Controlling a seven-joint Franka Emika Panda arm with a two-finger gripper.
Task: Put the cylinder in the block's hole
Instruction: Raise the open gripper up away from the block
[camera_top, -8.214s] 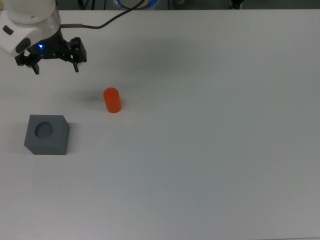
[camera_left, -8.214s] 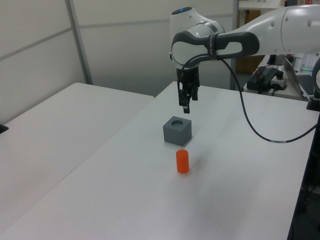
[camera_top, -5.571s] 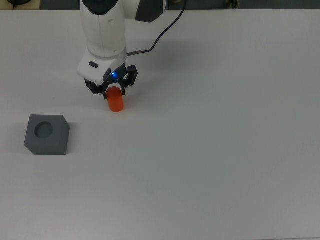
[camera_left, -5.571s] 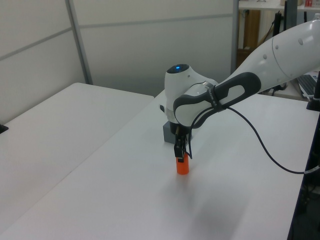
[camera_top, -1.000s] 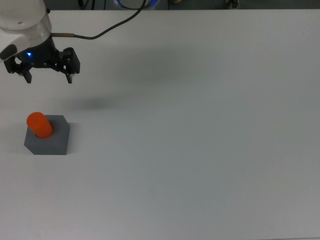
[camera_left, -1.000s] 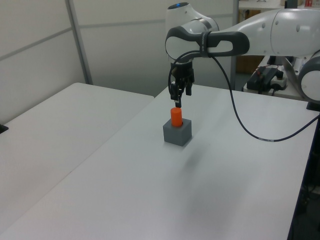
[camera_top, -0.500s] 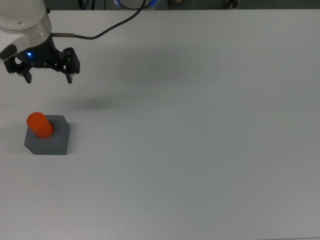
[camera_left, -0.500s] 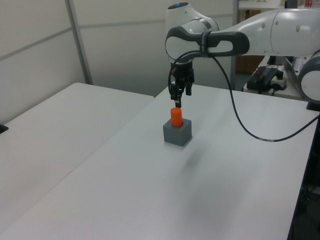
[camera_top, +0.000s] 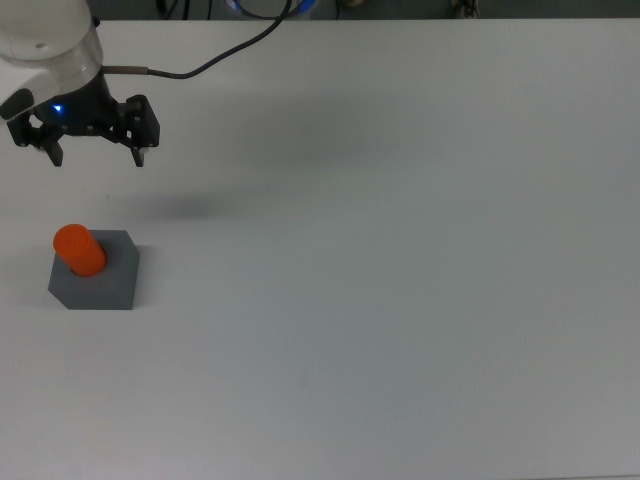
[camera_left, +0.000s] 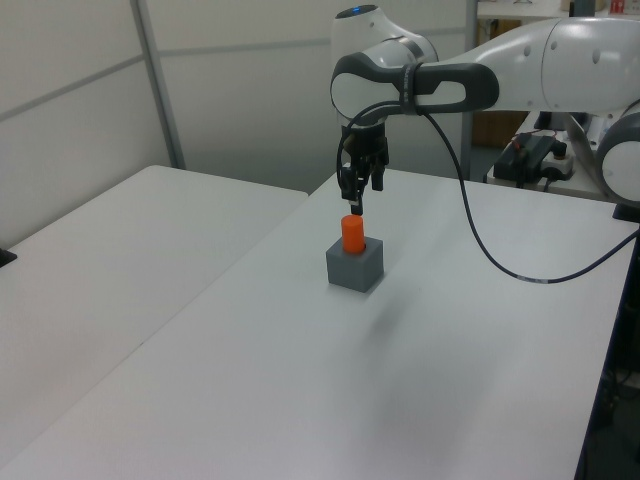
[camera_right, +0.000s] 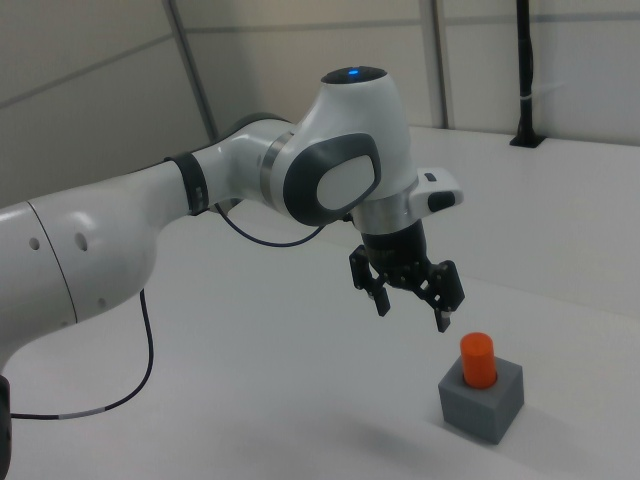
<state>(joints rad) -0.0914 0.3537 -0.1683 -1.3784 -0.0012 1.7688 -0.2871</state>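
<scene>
White counter (camera_top: 400, 300) fills my top view, bare apart from the job. My tool (camera_top: 92, 150) hangs with its fingers spread and nothing between them, above and clear of the work. At about 6 o'clock from it in the top view, the cylinder (camera_top: 79, 249) stands upright in the block (camera_top: 100, 285), its upper part proud of the hole. I judge placement done; next I'd only lift away and check seating. The right view shows the height gap between tool (camera_right: 410, 295) and cylinder (camera_right: 478, 359), which the top view flattens.
</scene>
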